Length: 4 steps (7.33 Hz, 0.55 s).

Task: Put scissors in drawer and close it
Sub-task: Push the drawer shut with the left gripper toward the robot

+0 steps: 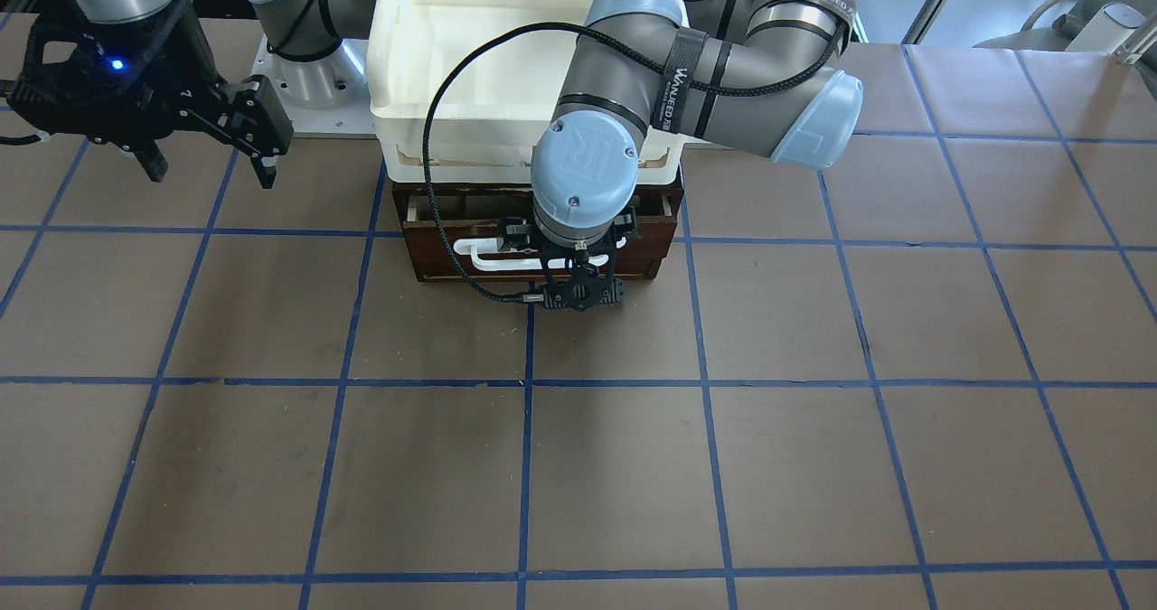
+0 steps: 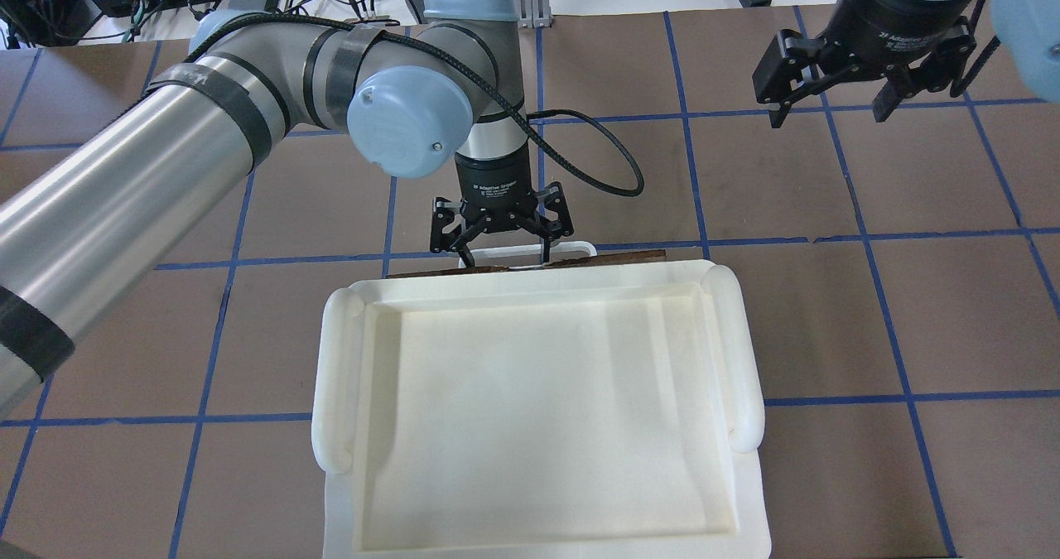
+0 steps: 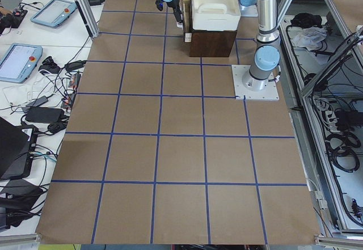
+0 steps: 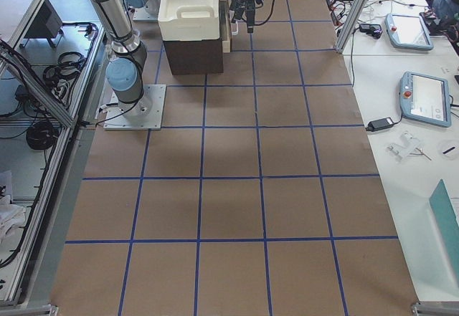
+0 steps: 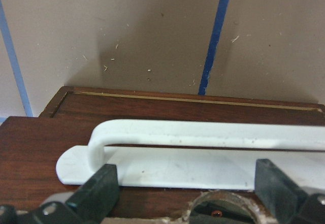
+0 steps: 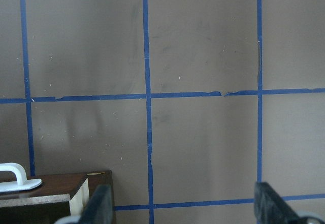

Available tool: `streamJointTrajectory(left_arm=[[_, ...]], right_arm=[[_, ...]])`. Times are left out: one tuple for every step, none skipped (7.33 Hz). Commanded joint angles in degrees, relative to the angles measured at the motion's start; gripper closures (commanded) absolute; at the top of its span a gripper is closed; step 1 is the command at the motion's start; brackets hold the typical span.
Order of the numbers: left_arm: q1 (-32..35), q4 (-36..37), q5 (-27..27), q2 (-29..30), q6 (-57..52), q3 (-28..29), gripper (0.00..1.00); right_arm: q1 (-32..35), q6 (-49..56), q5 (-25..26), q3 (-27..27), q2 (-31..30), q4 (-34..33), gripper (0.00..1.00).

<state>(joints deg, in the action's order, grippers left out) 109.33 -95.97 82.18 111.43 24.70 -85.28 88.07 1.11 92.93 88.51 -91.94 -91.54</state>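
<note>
One brown paper-covered table (image 1: 615, 474), gridded in blue tape, fills the foreground. Beyond it the left gripper (image 2: 505, 258) points down at the dark brown wooden drawer (image 5: 30, 153), its fingers released and spaced along the white bar handle (image 5: 203, 134). The drawer front stands slightly out beneath a white plastic tray (image 2: 331, 377). The scissors are out of sight. Farther off, the right gripper (image 1: 212, 174) hovers, fingers spread, holding nothing.

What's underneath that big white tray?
The white tray rests on the dark wooden drawer, whose white bar handle pokes out in front. The drawer's inside is covered, so no scissors show.
</note>
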Motion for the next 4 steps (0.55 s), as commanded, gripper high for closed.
streamJointTrajectory(left_arm=[[0.09, -1.94, 0.0, -0.25, 0.09, -0.15, 0.0], [0.18, -2.99, 0.0, -0.42, 0.0, -0.23, 0.0], [0.27, -4.04, 0.0, -0.6, 0.09, -0.23, 0.0], [0.27, -5.62, 0.0, -0.95, 0.09, -0.23, 0.0]], right_arm=[[0.0, 0.12, 0.59, 0.0, 0.0, 0.05, 0.0], [0.0, -0.05, 0.59, 0.0, 0.0, 0.05, 0.0], [0.0, -0.05, 0.68, 0.0, 0.0, -0.04, 0.0], [0.0, 0.04, 0.94, 0.0, 0.0, -0.04, 0.0]])
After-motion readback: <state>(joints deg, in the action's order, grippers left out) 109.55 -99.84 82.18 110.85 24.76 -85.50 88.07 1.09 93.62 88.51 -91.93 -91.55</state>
